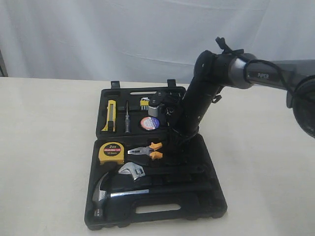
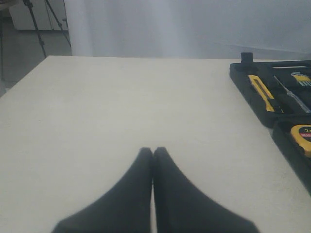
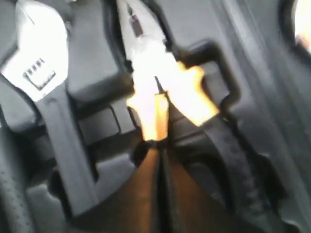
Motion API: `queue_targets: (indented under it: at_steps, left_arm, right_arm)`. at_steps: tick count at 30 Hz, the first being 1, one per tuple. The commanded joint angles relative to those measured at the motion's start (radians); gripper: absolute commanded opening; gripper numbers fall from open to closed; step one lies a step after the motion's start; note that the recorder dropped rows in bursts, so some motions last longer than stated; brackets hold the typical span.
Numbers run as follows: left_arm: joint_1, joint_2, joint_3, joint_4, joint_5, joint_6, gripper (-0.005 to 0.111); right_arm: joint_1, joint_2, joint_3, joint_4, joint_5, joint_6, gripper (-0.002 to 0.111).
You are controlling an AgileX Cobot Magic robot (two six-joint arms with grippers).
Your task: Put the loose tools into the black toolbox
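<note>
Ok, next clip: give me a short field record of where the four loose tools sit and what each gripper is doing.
toolbox: open, both halves flat on the table
upper half, exterior view: utility knife, tape roll, with a screwdriver between
lower half: tape measure, pliers, above wrench and hammer
tools outside box: none in view
right gripper: shut, tips at the pliers' orange handle; contact unclear
left gripper: shut, over bare table, empty
</note>
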Motion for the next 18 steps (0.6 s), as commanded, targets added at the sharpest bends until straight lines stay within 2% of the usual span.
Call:
queue_targets:
  at_steps: [1,18]
  left_arm:
    - [-0.005,-0.001,0.003,0.0,-0.005,-0.006,0.0]
    - [-0.005,-0.001,0.003,0.0,-0.005,-0.006,0.0]
  right_arm:
    - [-0.001,-0.008,0.006,-0.014,-0.005,0.002,-0.001]
    - [-0.001,-0.07,0.006,-0.014,-0.138,-0.007,-0.001]
